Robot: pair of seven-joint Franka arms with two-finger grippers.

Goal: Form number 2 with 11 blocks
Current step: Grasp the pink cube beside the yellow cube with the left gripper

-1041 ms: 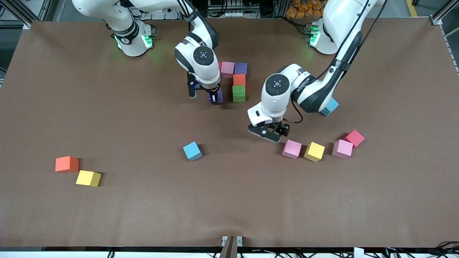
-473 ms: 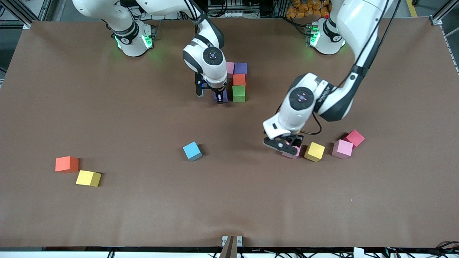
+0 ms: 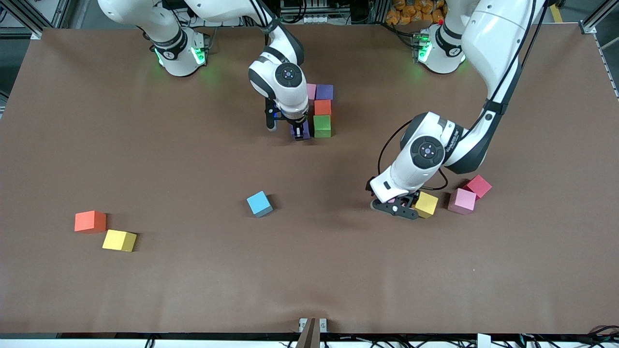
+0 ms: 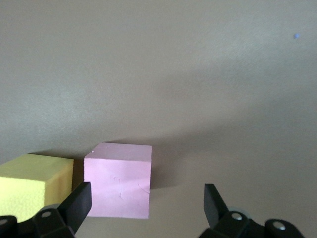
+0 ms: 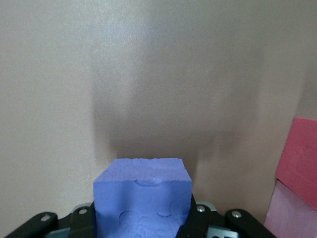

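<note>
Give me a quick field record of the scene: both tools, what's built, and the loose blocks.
right tool: shut on purple block, beside green block
left tool: open, above pink block on table
built cluster: green, orange block, purple cube
loose near left tool: yellow block
loose mid-table: light blue block

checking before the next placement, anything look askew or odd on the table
Nothing damaged. The loose blue cube and red cube sit turned at an angle to the built cluster, where the green cube lies square. Otherwise nothing stands out.
</note>
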